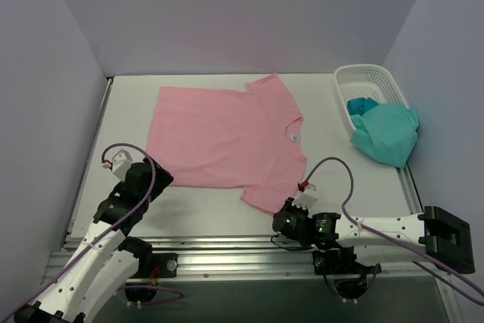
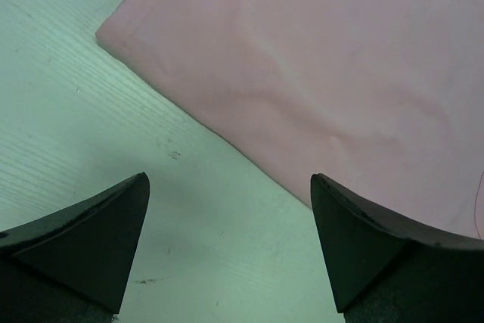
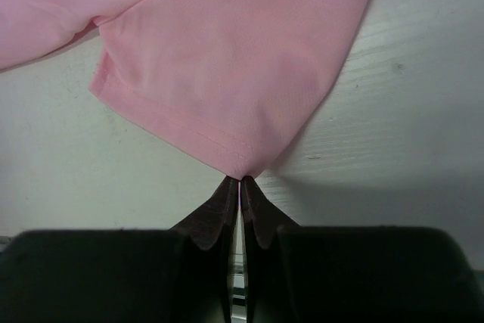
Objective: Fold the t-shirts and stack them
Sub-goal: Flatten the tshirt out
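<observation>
Evidently the pink shirt (image 1: 219, 138) lies spread flat on the table (image 1: 363, 187) so that it can be folded. Its collar and small label (image 1: 293, 138) face the basket (image 1: 363, 73), its hem faces away from it, and one sleeve (image 1: 266, 193) points toward the arm bases.

The right gripper (image 3: 240, 181) sits low at that sleeve's outermost corner, which is a sensible place to take hold if the sleeve is to be drawn in over the body of the pink shirt. Its jaws are pressed together with no gap showing. The very tip of the sleeve's hem runs in between the fingertips, so it is pinching the pink shirt by only a sliver of cloth. That hold looks thin to me and could slip if pulled.

The left gripper (image 2: 228, 177) hangs over bare table just beside the pink shirt's near edge, close to its hem corner. I judge it is there to take the hem end once needed. Its jaws stand wide apart. They hold nothing, and the wrist view shows them touching nothing, with the cloth edge crossing just ahead of one fingertip.

The teal shirt (image 1: 386, 135) is well apart from the pink shirt. It is draped half out over the basket's rim and not yet unfolded, so it waits its turn, and the fold of the pink shirt is only starting.
</observation>
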`<action>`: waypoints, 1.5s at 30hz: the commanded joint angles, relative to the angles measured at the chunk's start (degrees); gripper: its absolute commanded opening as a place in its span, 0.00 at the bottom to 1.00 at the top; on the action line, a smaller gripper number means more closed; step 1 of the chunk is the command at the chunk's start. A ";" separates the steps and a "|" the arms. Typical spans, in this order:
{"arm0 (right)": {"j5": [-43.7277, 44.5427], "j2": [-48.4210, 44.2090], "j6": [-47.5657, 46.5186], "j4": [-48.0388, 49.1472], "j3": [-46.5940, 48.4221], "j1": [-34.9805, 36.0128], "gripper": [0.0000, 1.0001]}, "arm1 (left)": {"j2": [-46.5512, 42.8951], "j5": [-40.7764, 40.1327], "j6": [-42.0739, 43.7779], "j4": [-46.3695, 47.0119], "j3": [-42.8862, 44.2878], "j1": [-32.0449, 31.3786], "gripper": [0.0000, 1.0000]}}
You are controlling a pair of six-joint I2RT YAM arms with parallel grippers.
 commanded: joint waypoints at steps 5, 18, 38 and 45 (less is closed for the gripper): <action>5.98 -2.98 -1.57 -4.39 0.35 -0.70 0.00 | 4.09 4.62 -11.31 14.65 -10.14 1.39 0.90; 9.76 -2.44 -9.39 -3.78 4.40 -3.76 0.00 | 23.10 -8.55 -10.96 11.43 0.13 1.56 0.79; -1.14 -4.03 -26.53 3.69 4.22 -21.78 0.00 | 26.95 -6.28 -12.63 13.78 -0.57 7.37 0.60; -2.37 -3.50 -26.98 3.87 4.31 -23.02 0.00 | 29.50 -6.01 -12.55 15.46 -0.92 7.37 0.54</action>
